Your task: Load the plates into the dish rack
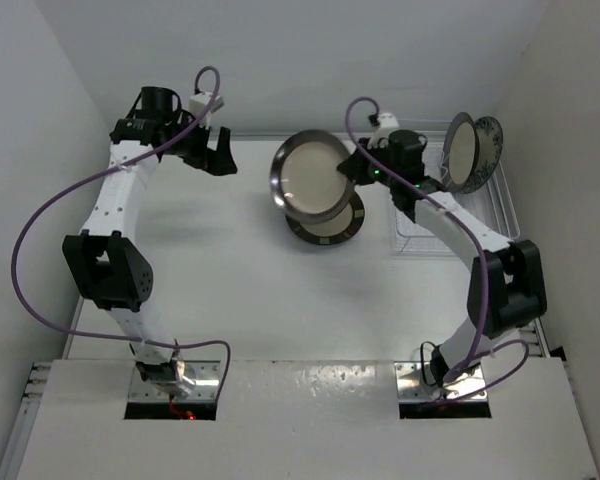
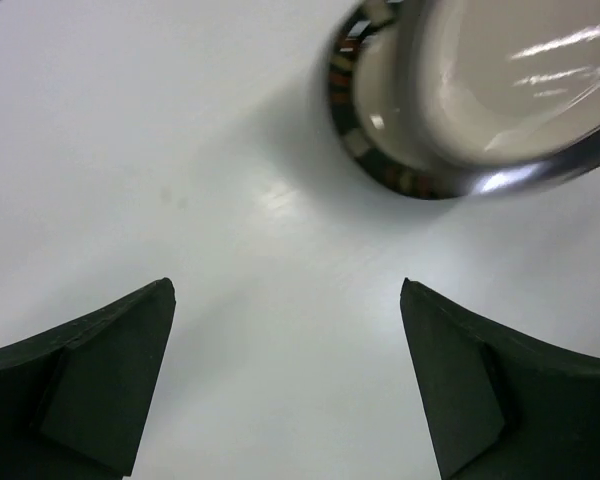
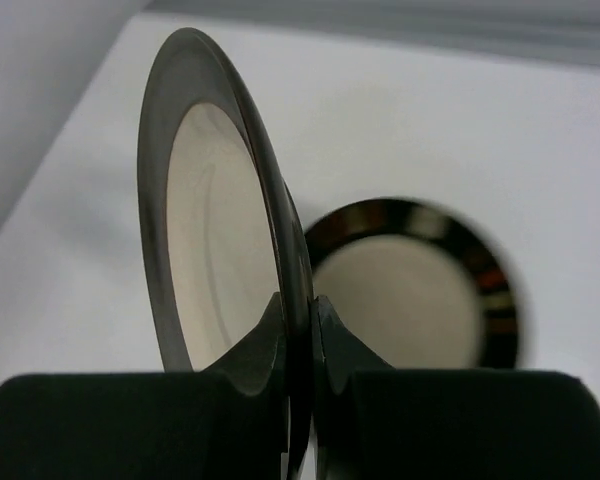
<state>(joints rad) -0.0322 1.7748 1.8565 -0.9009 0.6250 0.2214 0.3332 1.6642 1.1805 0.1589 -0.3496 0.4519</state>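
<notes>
My right gripper point(image 1: 352, 168) is shut on the rim of the cream plate with the dark metallic rim point(image 1: 310, 173) and holds it tilted up above the table; the right wrist view shows it edge-on point(image 3: 215, 250). Under it the plate with the brown patch-marked rim point(image 1: 330, 226) lies flat, and it also shows in the right wrist view point(image 3: 410, 290) and the left wrist view point(image 2: 380, 150). The dish rack point(image 1: 495, 195) stands at the far right with two plates upright in it point(image 1: 467, 152), the back one blue floral point(image 1: 491, 140). My left gripper point(image 1: 218, 155) is open and empty at the far left.
White walls close the table on the left, back and right. The rack sits against the right wall. The right arm point(image 1: 470, 235) stretches across in front of the rack.
</notes>
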